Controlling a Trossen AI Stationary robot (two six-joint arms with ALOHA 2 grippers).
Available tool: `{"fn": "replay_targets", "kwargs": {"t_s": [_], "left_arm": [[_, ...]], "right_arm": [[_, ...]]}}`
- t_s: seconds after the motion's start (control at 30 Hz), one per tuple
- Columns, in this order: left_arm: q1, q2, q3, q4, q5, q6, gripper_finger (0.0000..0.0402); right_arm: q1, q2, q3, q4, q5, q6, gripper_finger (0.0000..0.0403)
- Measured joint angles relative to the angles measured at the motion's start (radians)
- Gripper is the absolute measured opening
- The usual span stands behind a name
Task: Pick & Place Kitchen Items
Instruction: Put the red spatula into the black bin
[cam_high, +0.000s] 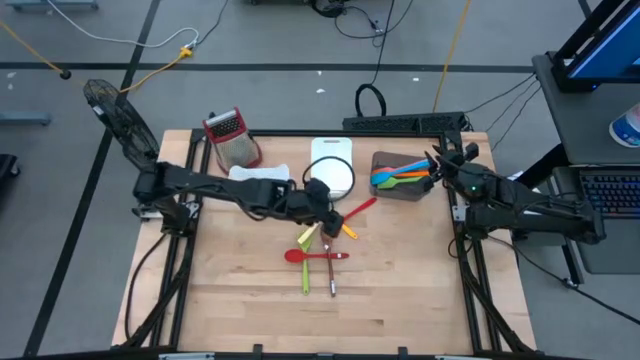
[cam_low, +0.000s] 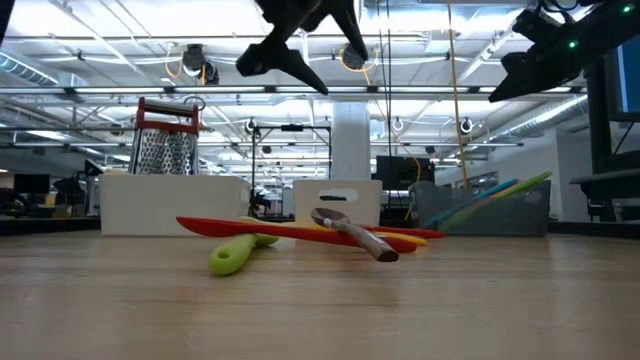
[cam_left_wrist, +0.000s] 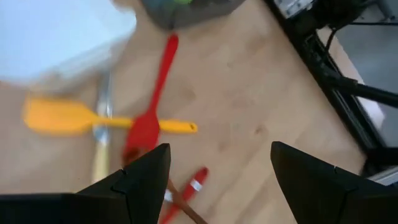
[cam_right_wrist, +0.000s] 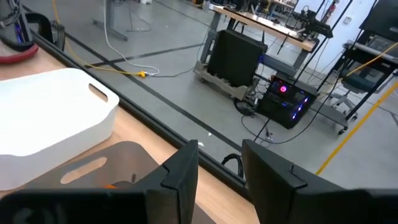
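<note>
Hovering my left tool (cam_high: 330, 215), jaws wide and empty, above the red spatula (cam_left_wrist: 149, 118) mid-desk, handle running toward the brown tray (cam_high: 400, 189); right tool (cam_high: 447, 165), part-closed, empty, waits there.

bare wood at the table's (cam_high: 400, 300) near half; utensil pile (cam_high: 322, 245) mid-table, trays (cam_high: 400, 178) behind
</note>
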Motion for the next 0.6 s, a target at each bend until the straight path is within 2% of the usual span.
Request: {"fn": "replay_targets", "kwargs": {"t_s": [0.3, 0.47, 0.6], "left_arm": [[-0.057, 0.086, 0.011, -0.009, 0.041, -0.320, 0.0285], [-0.083, 0.111, 0.011, -0.027, 0.042, -0.418, 0.0285], [-0.096, 0.116, 0.011, -0.031, -0.003, -0.415, 0.0285]], "right_arm": [[0.000, -0.011, 0.000, 0.000, 0.000, -0.025, 0.0117], [0.000, -0.011, 0.000, 0.000, -0.044, -0.026, 0.0118], [0.000, -0.011, 0.000, 0.000, -0.100, -0.054, 0.0118]]}}
